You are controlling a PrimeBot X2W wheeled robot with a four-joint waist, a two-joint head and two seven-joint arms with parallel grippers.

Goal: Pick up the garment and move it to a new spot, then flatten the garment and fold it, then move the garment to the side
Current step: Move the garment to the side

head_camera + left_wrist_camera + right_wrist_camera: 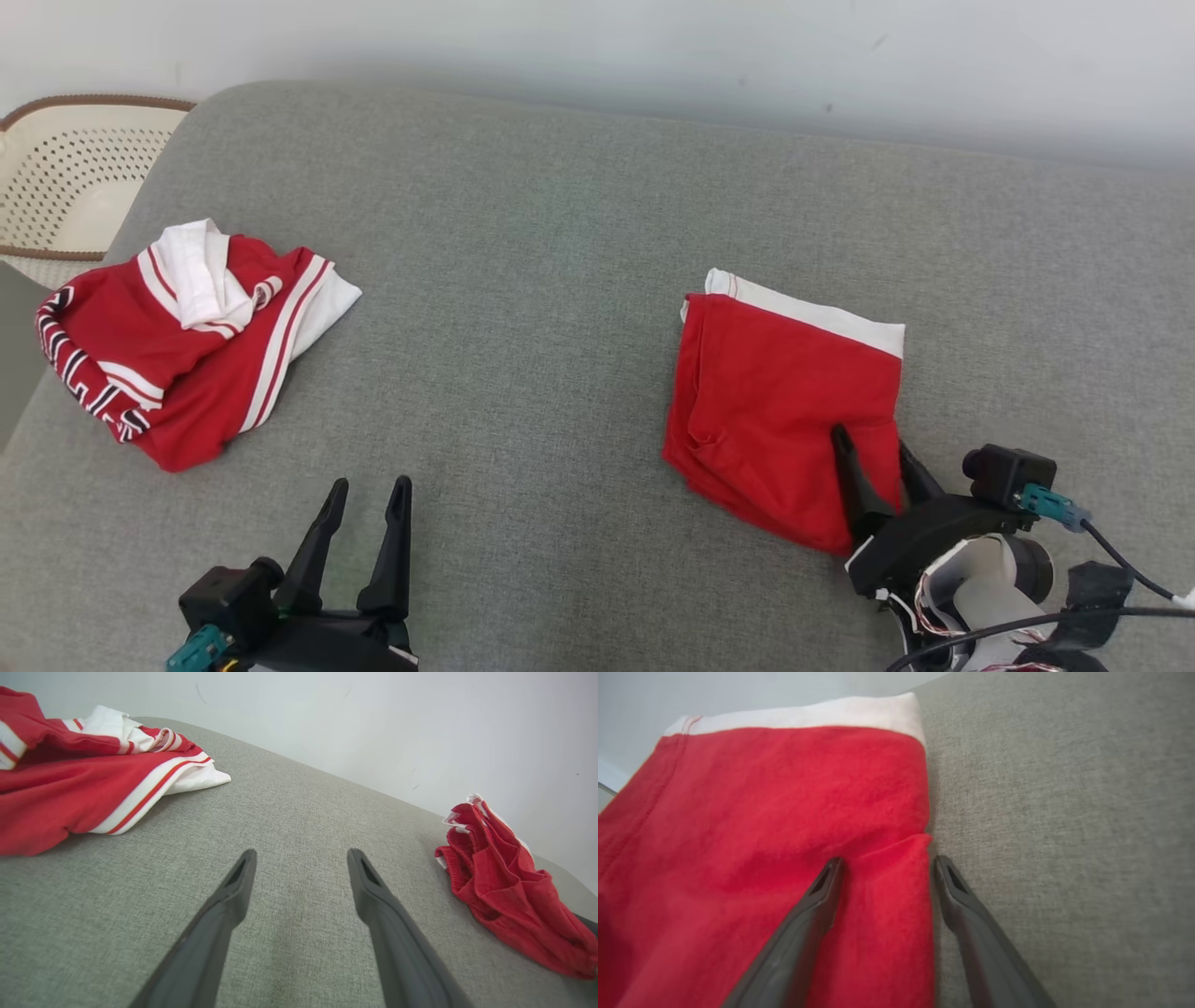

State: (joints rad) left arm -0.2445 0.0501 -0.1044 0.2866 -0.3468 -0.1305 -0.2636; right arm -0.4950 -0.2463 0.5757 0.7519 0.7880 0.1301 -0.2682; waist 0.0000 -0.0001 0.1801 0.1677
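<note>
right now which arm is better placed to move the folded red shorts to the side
Right. The right gripper is open and straddles the edge of the folded red shorts. The left gripper, also open, hangs over bare couch, well apart from them, nearer the crumpled garment.

Head view downward, wrist views low, sharing folded garment (784, 411)
</note>
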